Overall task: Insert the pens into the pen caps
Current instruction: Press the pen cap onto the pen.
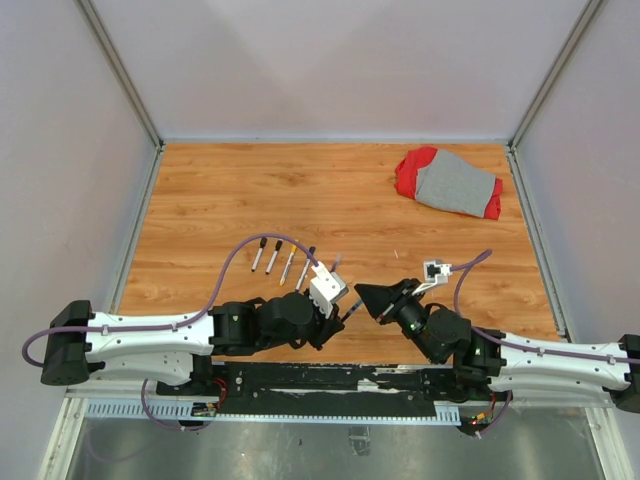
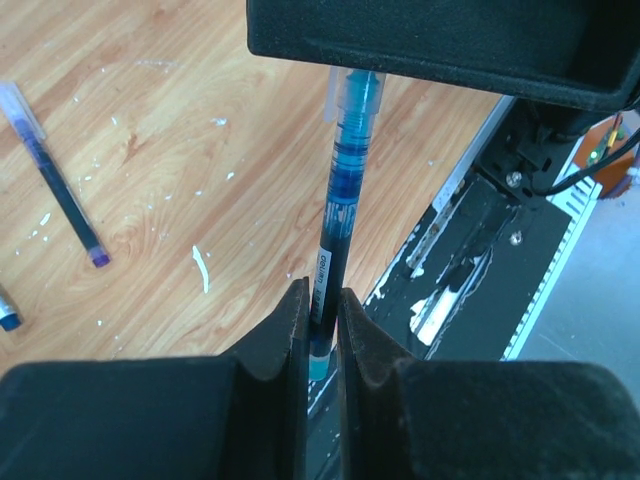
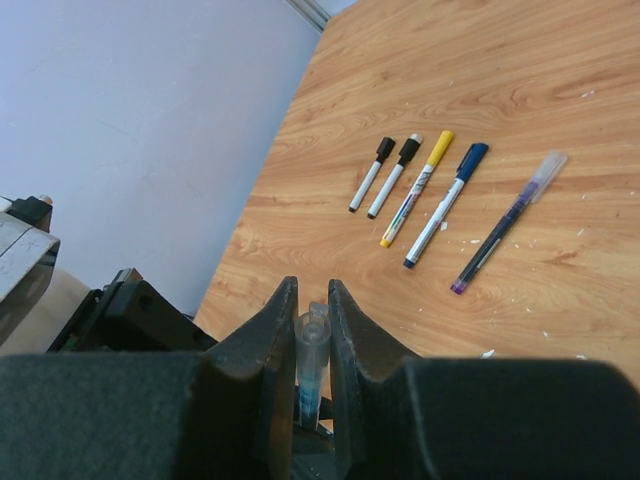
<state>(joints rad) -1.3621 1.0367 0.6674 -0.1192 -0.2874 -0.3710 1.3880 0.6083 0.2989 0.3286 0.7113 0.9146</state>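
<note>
My left gripper (image 2: 320, 295) is shut on the dark barrel of a blue pen (image 2: 338, 215). My right gripper (image 3: 308, 295) is shut on a clear pen cap (image 3: 312, 335) that sits over the pen's far end; this cap (image 2: 358, 95) also shows in the left wrist view. The two grippers (image 1: 340, 308) (image 1: 366, 299) meet tip to tip above the table's near edge. Several more pens lie in a row on the wood: two black-capped (image 3: 370, 175), one yellow-capped (image 3: 415, 190), one blue-capped (image 3: 445, 205) and a purple one with a clear cap (image 3: 505, 225).
A red and grey cloth (image 1: 450, 183) lies at the back right. A small white scrap (image 2: 201, 270) lies on the wood near the pens. The black base rail (image 2: 470, 270) runs along the table's near edge under the grippers. Grey walls close in the sides.
</note>
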